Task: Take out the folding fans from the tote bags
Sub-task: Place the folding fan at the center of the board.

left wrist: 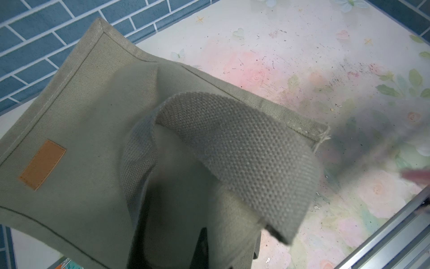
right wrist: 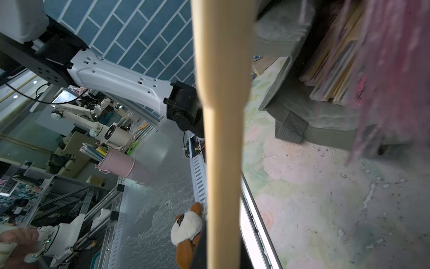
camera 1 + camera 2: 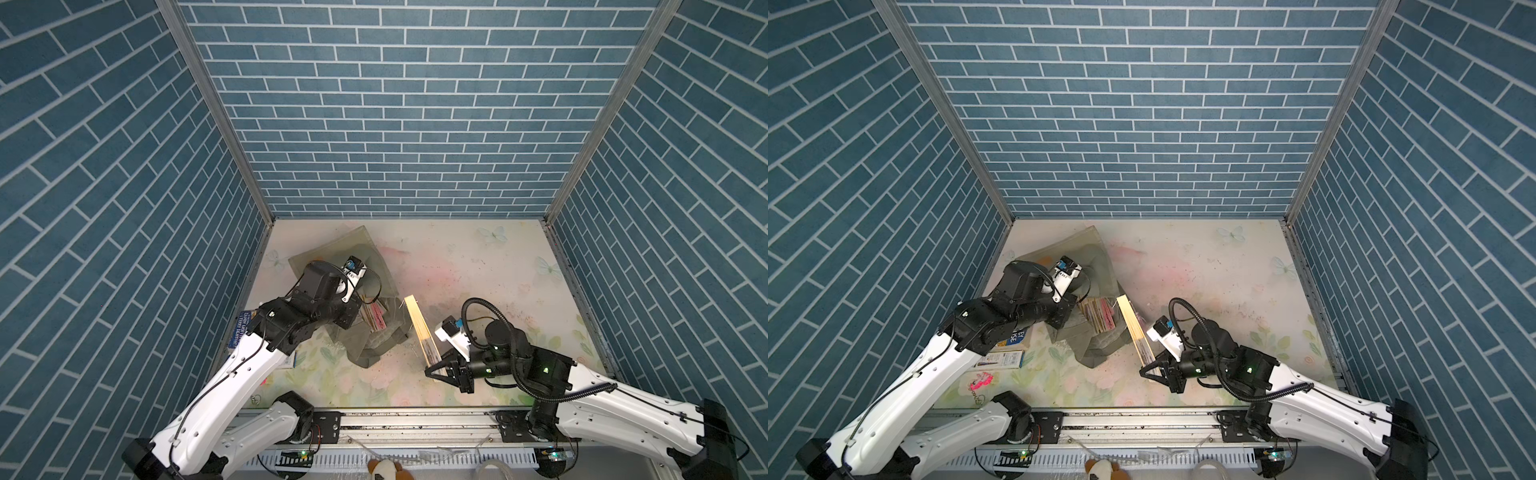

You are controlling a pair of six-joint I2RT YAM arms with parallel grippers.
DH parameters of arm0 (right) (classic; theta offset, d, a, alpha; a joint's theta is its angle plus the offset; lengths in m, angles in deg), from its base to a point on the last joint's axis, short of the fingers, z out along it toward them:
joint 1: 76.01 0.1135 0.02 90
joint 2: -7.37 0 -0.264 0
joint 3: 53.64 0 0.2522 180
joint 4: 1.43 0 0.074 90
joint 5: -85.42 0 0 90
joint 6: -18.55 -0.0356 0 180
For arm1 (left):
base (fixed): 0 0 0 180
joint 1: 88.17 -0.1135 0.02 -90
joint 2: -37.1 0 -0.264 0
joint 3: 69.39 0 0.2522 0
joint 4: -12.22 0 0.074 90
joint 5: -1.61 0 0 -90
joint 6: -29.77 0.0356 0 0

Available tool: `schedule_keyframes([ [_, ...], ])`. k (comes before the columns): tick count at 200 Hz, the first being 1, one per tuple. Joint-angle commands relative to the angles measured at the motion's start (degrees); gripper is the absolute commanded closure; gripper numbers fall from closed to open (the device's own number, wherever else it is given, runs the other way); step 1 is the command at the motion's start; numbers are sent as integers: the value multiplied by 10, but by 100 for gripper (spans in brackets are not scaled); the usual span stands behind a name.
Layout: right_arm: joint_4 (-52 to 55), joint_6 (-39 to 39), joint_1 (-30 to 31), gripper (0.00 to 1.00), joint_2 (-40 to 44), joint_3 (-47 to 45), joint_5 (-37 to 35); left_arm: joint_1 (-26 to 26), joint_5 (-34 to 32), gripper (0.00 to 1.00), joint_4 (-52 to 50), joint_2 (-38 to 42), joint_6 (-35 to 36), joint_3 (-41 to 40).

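My left claw was pinched shut on the grey-green tote bag, its strap looped just above it, more folding fans peeked from the bag right beside it, and my right claw gripped one pale fan sticking up from it.

Two high overhead views, same table; close wrist cameras

grey-green tote bag, lil orange-tan patch on it, pale bamboo folding fan, blurry pink tassel, pastel pink-and-green floral tabletop with butterflies, blue brick-pattern walls with white lines
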Motion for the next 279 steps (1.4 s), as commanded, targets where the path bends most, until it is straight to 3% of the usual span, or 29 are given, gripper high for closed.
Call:
schedule_keyframes([
  [1,31,15,-63,100,-15,42,-43,-3,-15,100,9,6,-3,-8],
  [26,6,3,-150,100,-70,74,-16,-3,-15,100,13,10,-4,-10],
  [60,27,16,-230,100,-223,182,15,-4,8,100,17,13,-8,-9],
  [111,78,-12,-379,100,-536,487,131,-4,18,100,22,11,-11,-22],
  [183,365,85,-421,100,-918,953,116,-11,18,100,20,0,-7,-21],
  [226,414,88,-440,100,-1038,1084,159,-12,18,100,20,-1,-8,-23],
  [279,417,76,-457,100,-1104,1131,170,-13,18,100,20,0,-5,-24],
])
